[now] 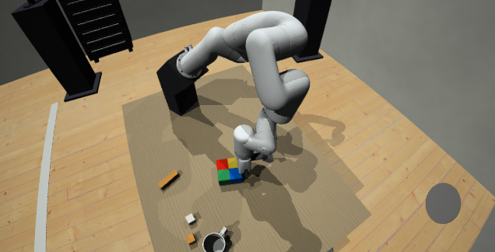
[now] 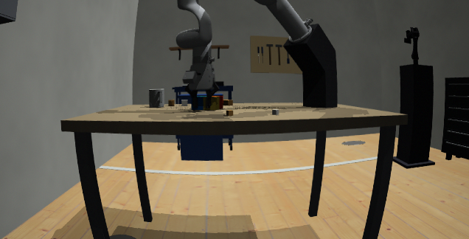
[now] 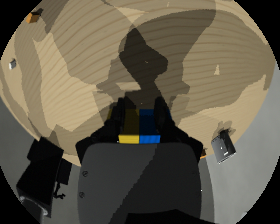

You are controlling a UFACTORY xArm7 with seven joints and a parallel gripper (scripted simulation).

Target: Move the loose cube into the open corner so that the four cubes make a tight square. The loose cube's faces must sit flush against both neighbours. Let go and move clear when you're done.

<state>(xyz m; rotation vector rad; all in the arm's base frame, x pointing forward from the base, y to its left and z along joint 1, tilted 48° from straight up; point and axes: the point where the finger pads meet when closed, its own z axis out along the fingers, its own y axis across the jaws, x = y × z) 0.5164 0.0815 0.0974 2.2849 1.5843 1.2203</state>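
The robot's grey and black gripper is low down, right by the side of a block made of four bright cubes on the wooden desk. Its fingers are half open. They are not squeezing any cube.

The block sits in from the edges of the desk. It has a red cube, a yellow cube, a green cube and a blue cube. From the top, they make a two-by-two square, and all four corners are filled. The loose cube is one of these, but its colour cannot be told. The cubes look snug, but a tiny crack might be too small to see.

The two fingers are in front of the yellow and blue sides. The line where those two colours meet is between the fingers.

A long orange wooden block lies away from the square. A small white cube and a small orange cube are near a grey mug. In the outside view, the mug is toward the far left corner of the desk.
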